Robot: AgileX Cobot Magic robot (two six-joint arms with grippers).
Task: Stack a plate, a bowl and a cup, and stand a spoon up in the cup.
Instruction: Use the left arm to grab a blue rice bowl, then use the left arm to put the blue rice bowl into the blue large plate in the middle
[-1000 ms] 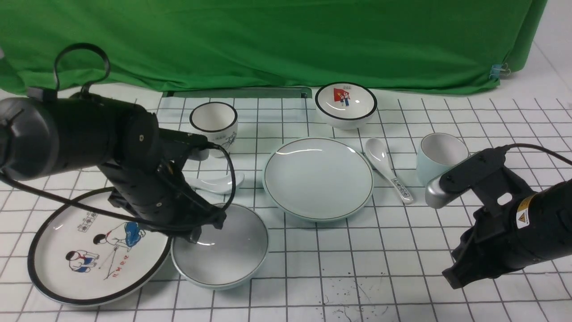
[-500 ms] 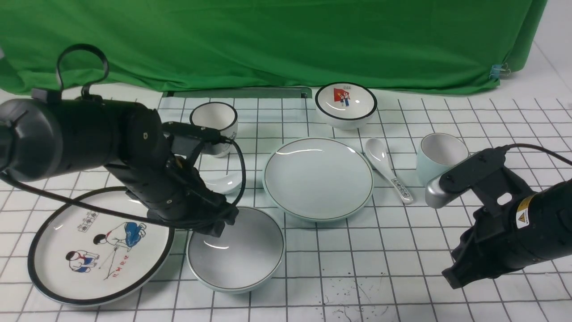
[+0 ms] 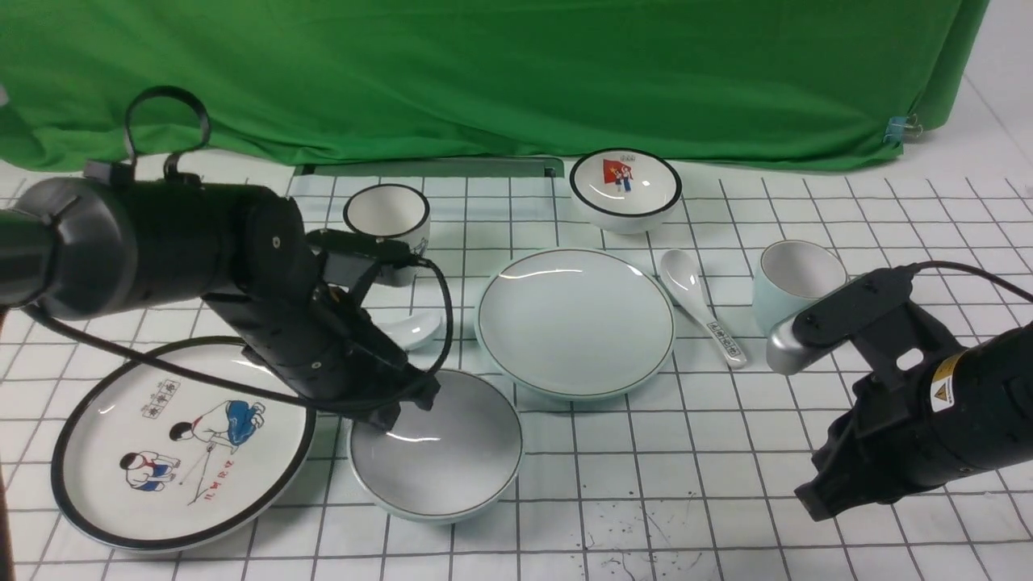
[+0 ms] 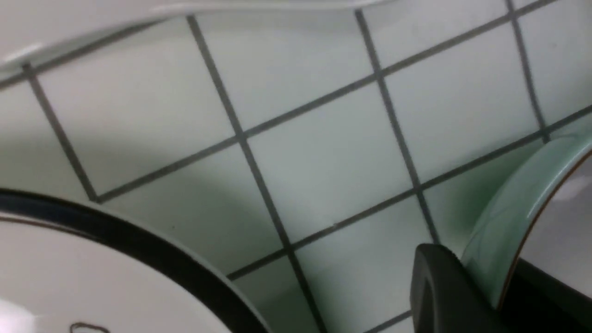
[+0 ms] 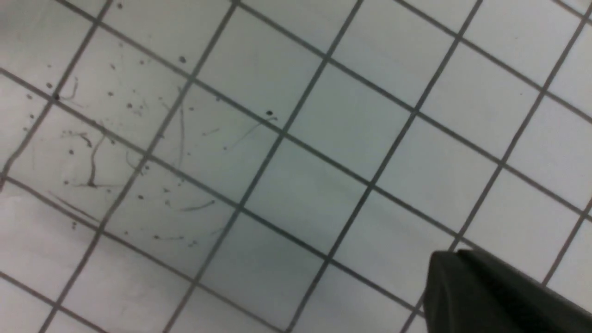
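Left gripper is closed on the bowl, a one-sided pinch on the rim edge nearest the cartoon plate. In the left wrist view the outer finger sits flat on the outside wall. The inner one is mostly out of frame, so the bite depth is a guess. The bowl is at the front of the table, just beside the cartoon plate and short of the plain plate. Can't tell if it's off the surface.

Right gripper is closed on nothing, parked low, well apart from the cup.

Risks:
- Glazed ceramic held on one edge: on lift the far side probably sags, and the bowl can pivot or slide out.
- If it's carried low, the sagging edge could clip the plain plate's rim and shove it.
- The plain spoon lies right behind the left arm, so the arm or its cable could sweep it.
- If released tilted, the bowl lands off-centre, which makes a poor seat for the cup.
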